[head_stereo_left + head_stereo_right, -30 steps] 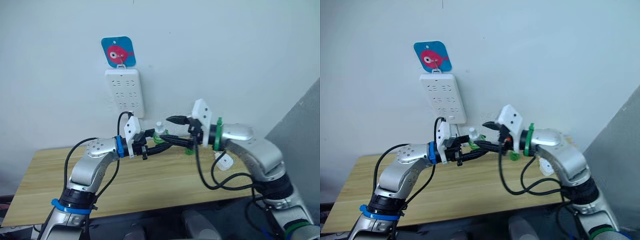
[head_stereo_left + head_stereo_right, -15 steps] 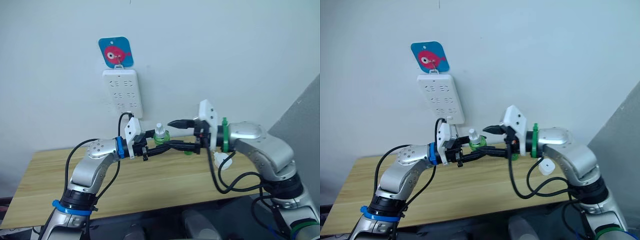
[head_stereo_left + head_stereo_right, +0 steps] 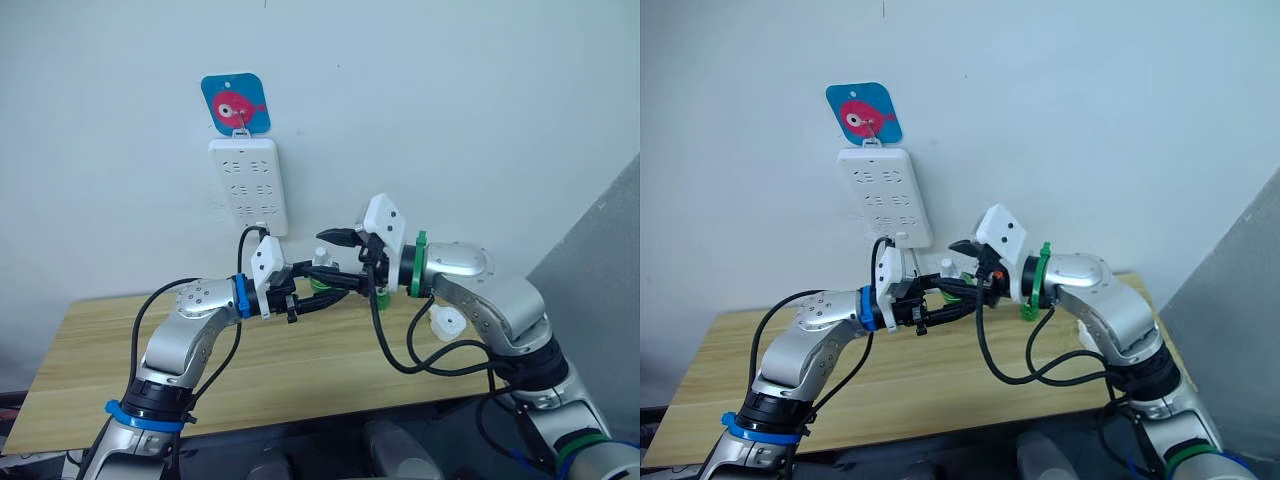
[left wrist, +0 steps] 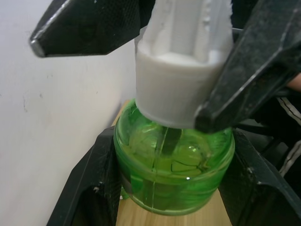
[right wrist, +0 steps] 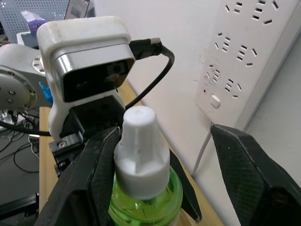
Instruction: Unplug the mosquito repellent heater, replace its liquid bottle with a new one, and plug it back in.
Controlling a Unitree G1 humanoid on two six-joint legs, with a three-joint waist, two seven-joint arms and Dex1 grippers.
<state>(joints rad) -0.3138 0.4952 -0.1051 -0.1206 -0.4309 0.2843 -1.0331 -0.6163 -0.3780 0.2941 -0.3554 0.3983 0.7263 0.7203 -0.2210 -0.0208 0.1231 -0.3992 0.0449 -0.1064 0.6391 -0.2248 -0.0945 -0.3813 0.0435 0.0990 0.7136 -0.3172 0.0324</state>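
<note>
Left wrist view: left fingers (image 4: 101,188) grip the green bottle (image 4: 174,162); right fingers (image 5: 244,165), wide, are still open around its cap.

The left gripper (image 3: 945,292) holds a small green bottle (image 3: 952,283) with a white cap above a wooden table (image 3: 930,378). The right gripper (image 3: 965,264) reaches in from the other side, its fingers spread around the cap. On the wall behind hangs a white power strip (image 3: 885,196) under a blue fish tag (image 3: 863,114).
</note>
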